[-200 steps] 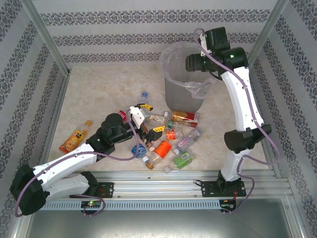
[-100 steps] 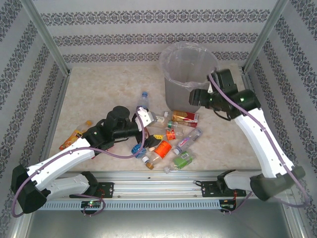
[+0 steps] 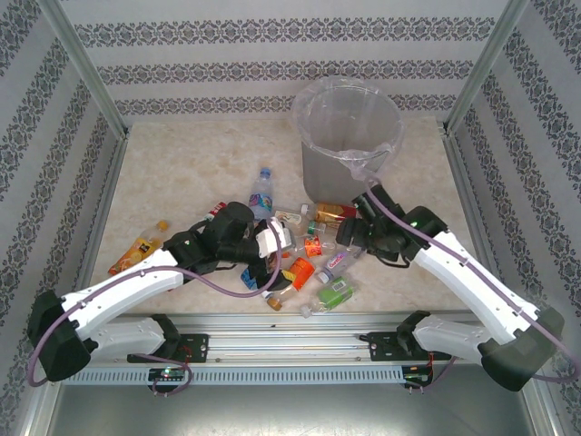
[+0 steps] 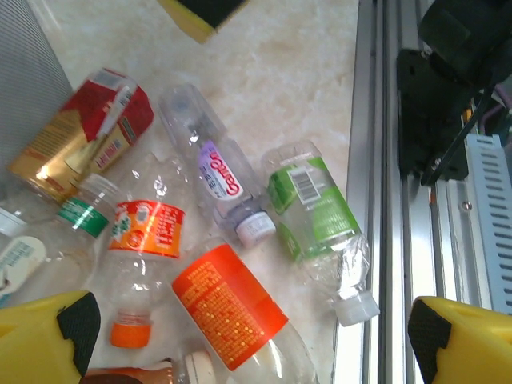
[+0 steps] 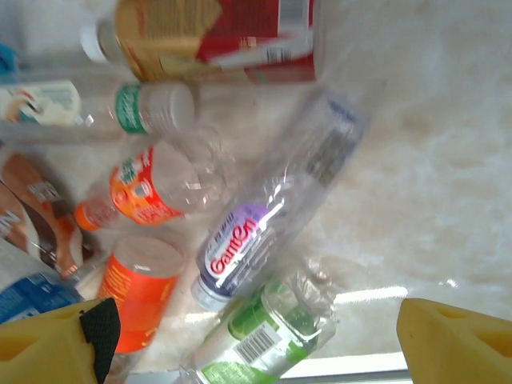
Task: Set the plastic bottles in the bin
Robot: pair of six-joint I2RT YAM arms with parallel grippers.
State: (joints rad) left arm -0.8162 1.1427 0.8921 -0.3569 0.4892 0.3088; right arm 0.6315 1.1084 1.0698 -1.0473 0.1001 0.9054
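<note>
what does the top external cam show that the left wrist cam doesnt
Top external, not left wrist: the open mouth of the bin, a lone orange-labelled bottle far off to the left, and a blue-labelled bottle apart from the pile. Left wrist, more clearly than top external: the barcode on the green-labelled bottle and the lettering on the purple-labelled bottle. Both: those two bottles lying in the pile on the table.

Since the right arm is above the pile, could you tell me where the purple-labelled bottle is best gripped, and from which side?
Probably from straight above, closing across the clear body of the purple-labelled bottle past its label. It lies flat and slanted on the table, its base end has bare table alongside, while the green-labelled bottle crowds its cap end.
</note>
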